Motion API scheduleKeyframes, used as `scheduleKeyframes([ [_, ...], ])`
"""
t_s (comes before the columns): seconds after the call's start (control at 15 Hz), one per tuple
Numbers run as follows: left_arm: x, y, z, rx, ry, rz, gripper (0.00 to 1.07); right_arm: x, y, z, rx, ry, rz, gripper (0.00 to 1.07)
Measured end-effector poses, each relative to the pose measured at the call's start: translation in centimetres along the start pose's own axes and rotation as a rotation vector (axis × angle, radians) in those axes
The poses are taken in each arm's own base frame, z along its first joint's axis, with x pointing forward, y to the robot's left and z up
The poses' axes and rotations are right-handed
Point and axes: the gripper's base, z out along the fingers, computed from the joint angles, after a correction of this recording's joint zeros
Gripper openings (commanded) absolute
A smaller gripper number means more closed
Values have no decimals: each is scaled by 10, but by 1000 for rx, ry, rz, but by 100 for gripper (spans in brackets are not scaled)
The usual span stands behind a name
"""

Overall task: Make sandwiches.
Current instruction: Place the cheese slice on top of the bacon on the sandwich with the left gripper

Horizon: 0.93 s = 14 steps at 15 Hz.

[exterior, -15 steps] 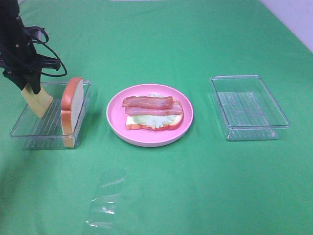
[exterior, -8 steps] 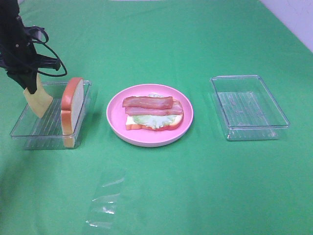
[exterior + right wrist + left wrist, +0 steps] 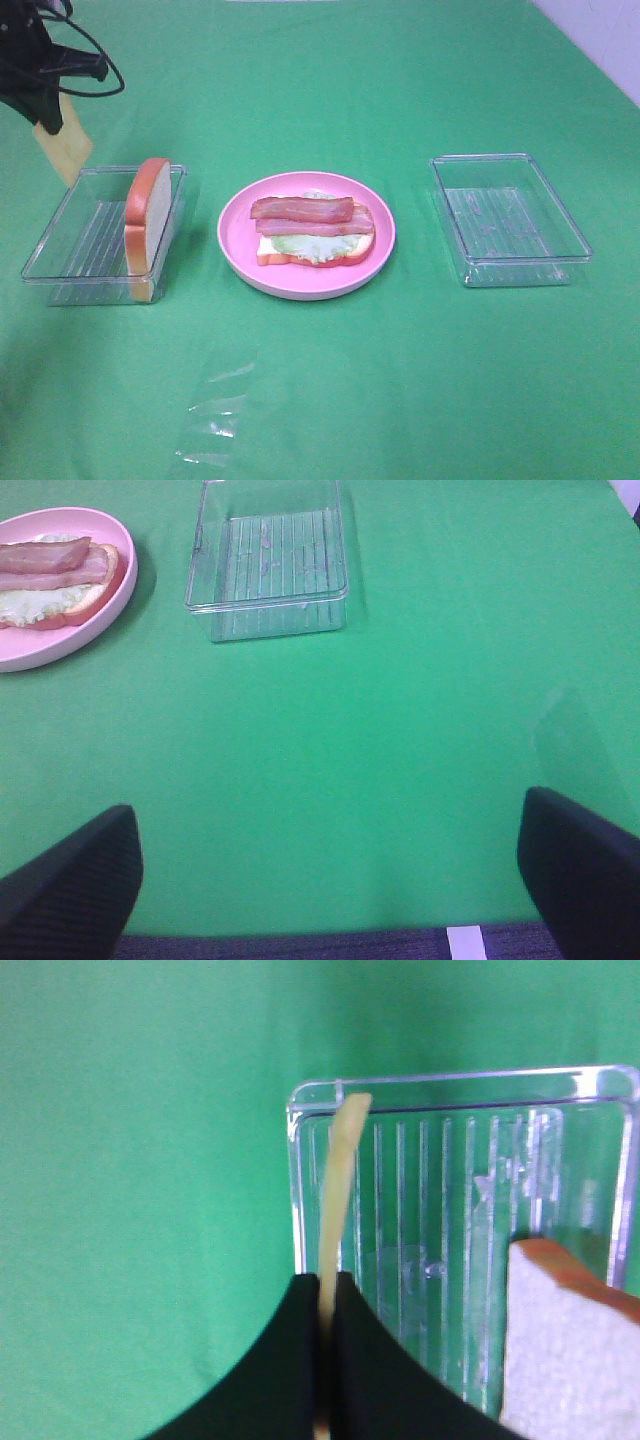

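On the pink plate (image 3: 238, 238) lies a partial sandwich: a bread slice (image 3: 362, 254), a lettuce leaf (image 3: 300, 244) and bacon strips (image 3: 303, 211). My left gripper (image 3: 48, 118) is shut on the top of a yellow cheese square (image 3: 64, 148), which hangs above the far left corner of the left clear tray (image 3: 80, 240). The left wrist view shows the cheese (image 3: 340, 1180) edge-on between the black fingers (image 3: 290, 1360). A second bread slice (image 3: 148, 222) stands on edge against that tray's right wall. My right gripper (image 3: 330, 875) is open over bare cloth.
An empty clear tray (image 3: 508, 218) sits right of the plate, also seen as the tray (image 3: 268, 565) in the right wrist view. A crumpled clear film (image 3: 215, 400) lies on the green cloth near the front. The cloth's far right corner meets a white floor.
My left gripper has risen and moved back, lifting the cheese square out of the left tray. The plate, bread and right gripper have stayed put.
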Motion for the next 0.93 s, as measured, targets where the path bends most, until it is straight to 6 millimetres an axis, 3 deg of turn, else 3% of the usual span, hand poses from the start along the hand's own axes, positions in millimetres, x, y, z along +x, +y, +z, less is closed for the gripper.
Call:
scheduleKeyframes([
  [0.27, 4, -20, -48, 129, -88, 1, 0, 0, 0, 0, 0, 0, 0, 98],
  [0.47, 10, -76, -73, 352, -160, 96, 0, 0, 0, 0, 0, 0, 0, 98],
  [0.73, 16, -142, -78, 574, -241, 181, 0, 0, 0, 0, 0, 0, 0, 98],
  [0.87, 19, -159, -67, 634, -220, 202, 0, 0, 0, 0, 0, 0, 0, 98],
  [0.93, 21, -172, -52, 666, -189, 215, 0, 0, 0, 0, 0, 0, 0, 98],
])
